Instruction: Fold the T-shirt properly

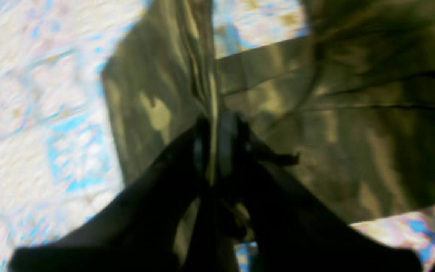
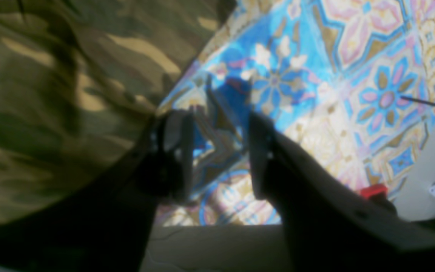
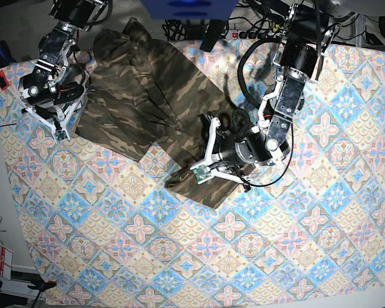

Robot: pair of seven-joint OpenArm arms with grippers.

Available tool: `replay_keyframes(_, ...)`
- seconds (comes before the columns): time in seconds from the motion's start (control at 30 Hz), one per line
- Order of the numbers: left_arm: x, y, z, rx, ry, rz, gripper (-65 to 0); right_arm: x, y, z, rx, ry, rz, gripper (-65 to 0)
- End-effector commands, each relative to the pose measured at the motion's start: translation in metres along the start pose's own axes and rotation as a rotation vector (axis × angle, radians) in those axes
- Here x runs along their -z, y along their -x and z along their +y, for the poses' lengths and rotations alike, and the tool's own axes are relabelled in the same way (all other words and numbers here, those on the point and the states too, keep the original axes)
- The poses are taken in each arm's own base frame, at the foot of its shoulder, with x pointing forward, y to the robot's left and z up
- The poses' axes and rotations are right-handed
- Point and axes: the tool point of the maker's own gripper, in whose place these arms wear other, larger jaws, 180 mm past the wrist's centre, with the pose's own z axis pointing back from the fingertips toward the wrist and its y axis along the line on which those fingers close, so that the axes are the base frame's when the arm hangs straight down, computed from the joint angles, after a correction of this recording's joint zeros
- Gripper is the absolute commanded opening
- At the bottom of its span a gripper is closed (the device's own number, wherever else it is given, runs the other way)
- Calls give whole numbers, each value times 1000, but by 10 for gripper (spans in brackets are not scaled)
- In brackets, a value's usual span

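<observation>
Camouflage fabric in olive, brown and tan, the large T-shirt [image 3: 147, 90], lies spread and rumpled across the far left part of the desk, on a tablecloth of blue, pink and cream tile pattern [image 3: 295, 224], with one long flap running toward the middle. The left end effector [image 1: 213, 147] has its fingers drawn together on a thin ridge of that cloth, which rises between the dark pads in the left wrist view; it holds the hem end of the flap, likely so that this part can be carried over the body of the shirt. The right end effector [image 2: 219, 151] stands with its fingers apart and nothing between them (only tablecloth shows through the gap), just beside the shirt's edge at the desk's left side, where it seems placed to take or pin the cloth while the other arm pulls. A thin dark bent tool [image 2: 429, 107], perhaps a hex key, lies near the tablecloth's border, well away from the work. The fold looks early: most of the shirt is wrinkled and unsquared.
</observation>
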Motion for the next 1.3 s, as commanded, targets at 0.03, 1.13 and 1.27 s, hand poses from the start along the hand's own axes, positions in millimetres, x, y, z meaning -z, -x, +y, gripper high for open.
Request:
replay_keyframes(0.03, 3, -28, -14, 54, 28, -60, -623, -5, -10, -7, -2, 23, -32, -422)
replay_keyframes(1.13, 25, -72, -94, 297, 144, -123, -275, -8, -13, -11, -6, 37, -42, -418)
replay_keyframes(1.27, 4, -84, -35, 162, -4, -185, -275, -32, -26, -31, 5, 119, -103, -378)
